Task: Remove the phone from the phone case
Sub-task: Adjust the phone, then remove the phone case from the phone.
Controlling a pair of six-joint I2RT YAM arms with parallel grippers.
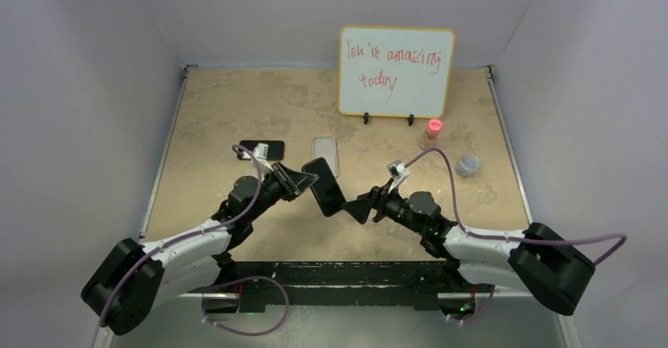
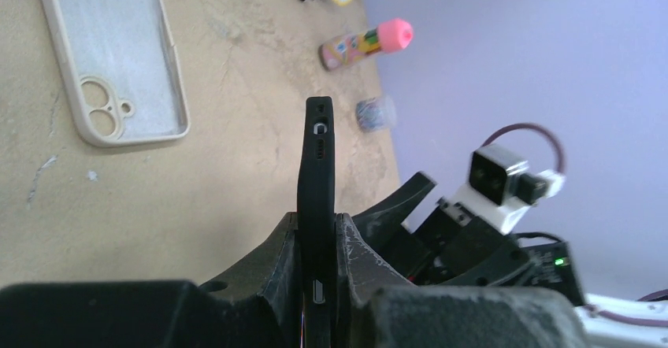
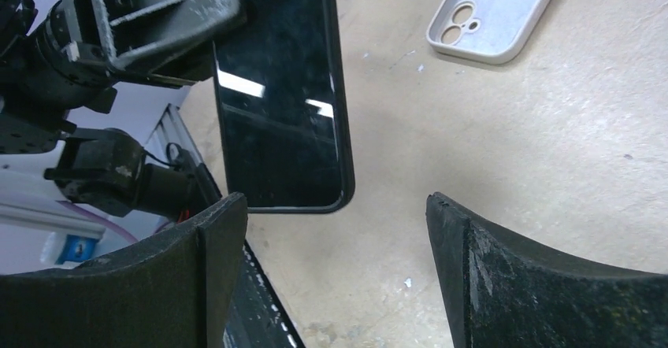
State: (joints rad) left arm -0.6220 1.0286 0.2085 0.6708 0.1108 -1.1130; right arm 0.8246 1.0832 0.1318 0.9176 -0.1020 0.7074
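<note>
The left claw [image 1: 306, 179] pinches the black-cased phone [image 1: 324, 186] above the bench [image 1: 236, 104]; the right claw [image 1: 356, 205] hangs spread wide just beside the phone's lower end. A pale empty case [image 1: 325, 154] lies beyond.

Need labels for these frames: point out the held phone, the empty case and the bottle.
phone [image 3: 280, 64], right wrist view, middle of its screen.
empty case [image 2: 114, 45], left wrist view, bare inner back.
bottle [image 2: 356, 46], left wrist view, middle of its body.
</note>
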